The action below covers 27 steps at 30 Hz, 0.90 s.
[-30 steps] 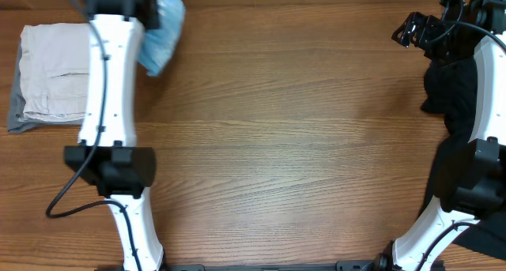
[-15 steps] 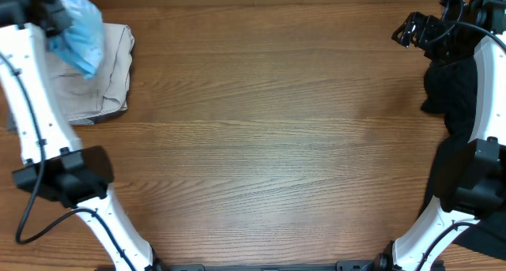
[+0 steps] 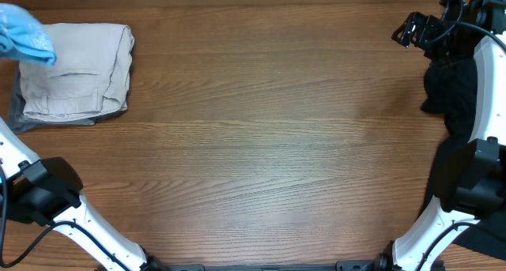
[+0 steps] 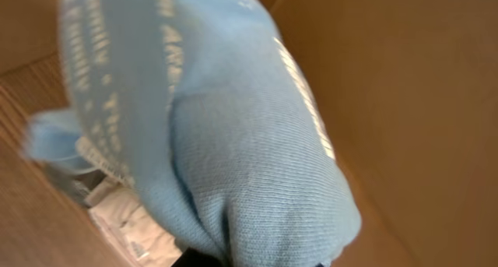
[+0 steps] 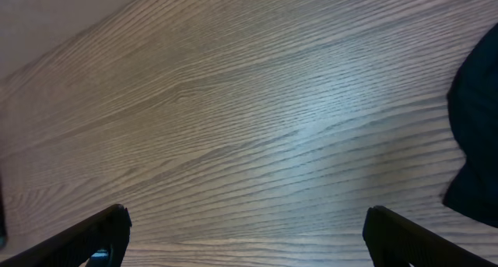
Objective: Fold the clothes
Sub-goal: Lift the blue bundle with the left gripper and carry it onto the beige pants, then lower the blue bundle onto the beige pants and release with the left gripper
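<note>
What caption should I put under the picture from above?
Bunched blue T-shirt at the left edge, overlapping a folded beige garment on the wooden table.

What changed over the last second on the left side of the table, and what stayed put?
The left arm swung off past the left edge of the table, carrying the bunched blue T-shirt it still grips and uncovering the folded beige stack. The right hand stayed open at the far right; the black garment did not move.
</note>
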### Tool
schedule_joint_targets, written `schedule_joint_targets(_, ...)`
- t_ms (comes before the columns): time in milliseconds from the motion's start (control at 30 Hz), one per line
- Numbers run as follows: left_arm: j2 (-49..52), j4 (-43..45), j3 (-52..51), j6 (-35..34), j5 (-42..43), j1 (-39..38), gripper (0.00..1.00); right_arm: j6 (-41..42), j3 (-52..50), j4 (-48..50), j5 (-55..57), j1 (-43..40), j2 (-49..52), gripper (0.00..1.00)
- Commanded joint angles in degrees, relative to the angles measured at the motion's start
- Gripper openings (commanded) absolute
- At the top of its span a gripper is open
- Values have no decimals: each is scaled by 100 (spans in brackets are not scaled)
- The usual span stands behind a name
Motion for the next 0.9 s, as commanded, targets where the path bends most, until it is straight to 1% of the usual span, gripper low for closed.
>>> schedule_joint_targets(0, -31, 197, 63, -638, 369, -52, 4, 24, 50, 13, 33, -15, -33, 100)
schedule_joint_targets(167, -28, 492, -350, -1169, 433, -57, 4, 24, 50, 13, 33, -15, -33, 100)
schedule_joint_targets(267, -28, 1032, -822, -1338, 739, -57, 4, 24, 50, 13, 33, -15, -33, 100)
schedule_joint_targets(367, -28, 1805, -1349, -1327, 1204, -70, 4, 24, 50, 13, 33, -15, -33, 100)
schedule_joint_targets(467, -28, 2437, -1818, -1231, 1292, -133, 4, 24, 50, 13, 33, -15, -33, 100)
schedule_joint_targets(567, -28, 2684, -2177, -1132, 1222, -214, 4, 24, 50, 13, 33, -15, -33, 100)
schedule_joint_targets(700, -28, 2894, -2673, -1029, 890, -328, 4, 24, 50, 13, 33, -15, -33, 100)
schedule_joint_targets(867, -26, 3230, -3324, -850, 1001, -474, 4, 24, 50, 13, 33, -15, -33, 100)
